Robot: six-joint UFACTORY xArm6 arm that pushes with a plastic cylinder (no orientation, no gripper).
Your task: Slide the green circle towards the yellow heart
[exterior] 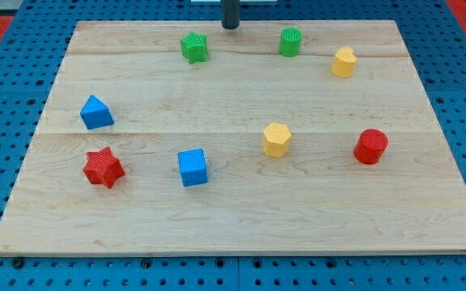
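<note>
My tip [230,27], the lower end of a dark rod with no jaws to open or close and nothing held, sits at the wooden board's [241,218] top edge, between the green star block [193,47] at its 8 o'clock and the green circle block [290,42] at its 4 o'clock, touching neither. The yellow heart block [344,62] lies near the circle, at its 4 o'clock, bare wood between them (both close to the top edge). Lower down: yellow hexagon block [276,139], red cylinder block [370,146], blue cube block [192,167], red star block [103,167], blue triangular block [95,112]. Board's bottom strip carries no blocks.
</note>
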